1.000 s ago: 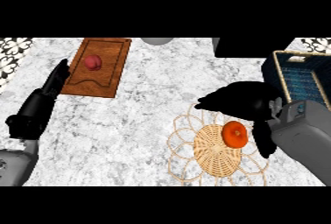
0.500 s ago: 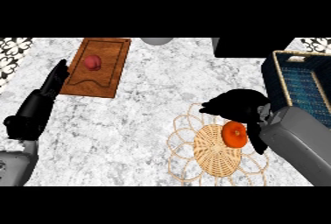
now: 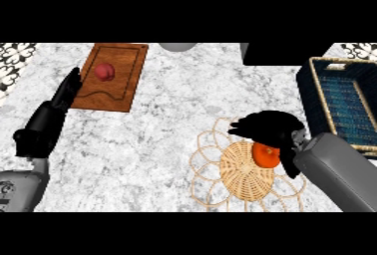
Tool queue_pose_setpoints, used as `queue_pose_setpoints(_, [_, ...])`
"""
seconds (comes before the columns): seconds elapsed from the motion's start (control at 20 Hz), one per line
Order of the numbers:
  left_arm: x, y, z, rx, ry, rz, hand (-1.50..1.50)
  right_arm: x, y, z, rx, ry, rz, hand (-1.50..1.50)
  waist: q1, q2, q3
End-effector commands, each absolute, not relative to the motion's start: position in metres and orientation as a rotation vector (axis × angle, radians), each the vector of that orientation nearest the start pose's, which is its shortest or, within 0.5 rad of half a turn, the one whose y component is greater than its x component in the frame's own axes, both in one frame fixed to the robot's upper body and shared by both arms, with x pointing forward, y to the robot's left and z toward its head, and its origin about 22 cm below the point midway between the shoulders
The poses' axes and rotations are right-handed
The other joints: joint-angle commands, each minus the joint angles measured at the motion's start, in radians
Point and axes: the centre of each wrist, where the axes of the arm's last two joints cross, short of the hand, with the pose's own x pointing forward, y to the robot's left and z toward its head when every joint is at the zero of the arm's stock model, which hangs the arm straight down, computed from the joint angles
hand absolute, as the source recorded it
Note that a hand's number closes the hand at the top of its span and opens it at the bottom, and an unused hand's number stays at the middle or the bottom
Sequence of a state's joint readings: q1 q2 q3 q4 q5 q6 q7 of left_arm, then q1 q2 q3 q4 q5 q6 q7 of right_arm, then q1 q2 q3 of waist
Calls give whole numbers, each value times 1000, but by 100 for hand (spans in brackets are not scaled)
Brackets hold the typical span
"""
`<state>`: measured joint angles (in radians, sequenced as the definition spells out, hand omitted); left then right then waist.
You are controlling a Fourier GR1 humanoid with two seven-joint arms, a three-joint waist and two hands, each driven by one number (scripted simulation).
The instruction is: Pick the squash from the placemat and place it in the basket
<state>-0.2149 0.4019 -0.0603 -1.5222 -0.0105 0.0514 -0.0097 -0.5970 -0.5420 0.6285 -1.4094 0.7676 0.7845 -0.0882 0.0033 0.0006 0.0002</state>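
Since a second ago, right hand [image 3: 271, 130] has drawn in over squash [image 3: 266, 155] on placemat [image 3: 243, 172]; fingers curl over it, grasp apparently closing. Basket [image 3: 333, 99] lies just beyond. Left hand [image 3: 52, 117] rests open.

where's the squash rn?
Head view, lower right: the orange squash sits on the woven placemat, under the right hand, left of the blue basket.
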Motion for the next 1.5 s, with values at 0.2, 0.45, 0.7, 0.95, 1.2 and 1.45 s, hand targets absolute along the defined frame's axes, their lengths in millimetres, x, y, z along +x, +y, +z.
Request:
queue_pose_setpoints(0.2, [277, 307, 68, 290, -1724, -377, 0, 333, -188, 69, -322, -960, 2083, -150, 4, 0, 0])
queue_pose_setpoints(0.45, [287, 279, 75, 297, -1737, -380, 0, 327, -183, 65, -300, -972, 2077, -150, 0, -1, 0])
queue_pose_setpoints(0.7, [270, 284, 64, 289, -1720, -372, 0, 331, -195, 48, -284, -923, 2107, -150, 4, -1, 0])
queue_pose_setpoints(0.95, [295, 277, 85, 284, -1705, -363, 0, 327, -193, 33, -319, -924, 2074, -150, -2, 0, 0])
queue_pose_setpoints(1.2, [292, 277, 71, 280, -1730, -376, 0, 334, -224, 28, -316, -920, 2062, -150, -2, 0, 0])
queue_pose_setpoints(1.45, [296, 290, 74, 294, -1710, -379, 0, 342, -206, 21, -296, -895, 2066, 150, 0, 0, 0])
